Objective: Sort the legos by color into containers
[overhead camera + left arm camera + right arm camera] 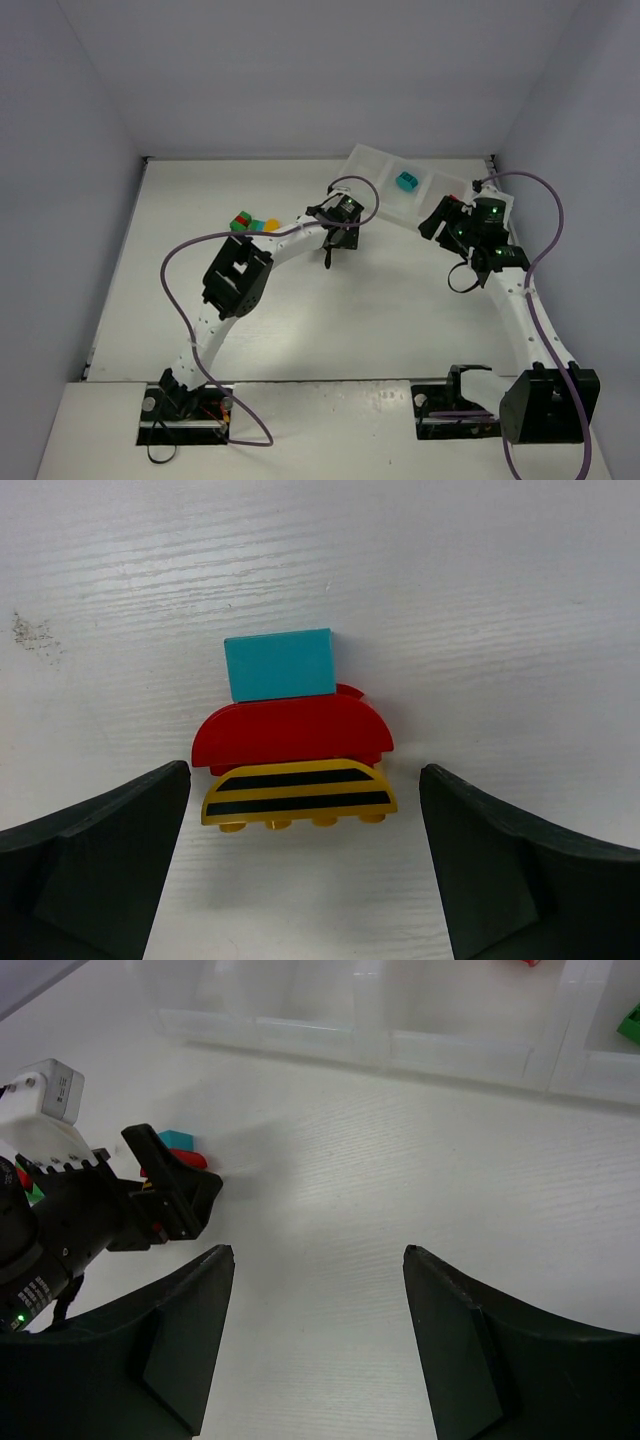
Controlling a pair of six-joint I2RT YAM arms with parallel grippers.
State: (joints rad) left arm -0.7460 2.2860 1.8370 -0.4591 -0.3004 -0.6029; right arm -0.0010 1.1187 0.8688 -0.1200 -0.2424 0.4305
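Jaws of the left arm stand wide open with nothing held. They straddle a joined stack lying flat on the counter (480, 590): a teal block (280, 665) farthest from them, a red curved brick (290, 732) in the middle, and a yellow striped piece (298, 792) nearest. The stack sits centred between the jaws and just ahead of them.

The likely fault is that closing here picks up three colours as one lump. The pads may also slip on the rounded ends and spin the stack.

The right jaws are partly open and empty, with the tray (460, 1055) ahead of them and a green brick (630, 1022) in the compartment to their far right. The right arm crowds that end of the tray. A loose cluster (248, 222) lies off to the left jaws' left.
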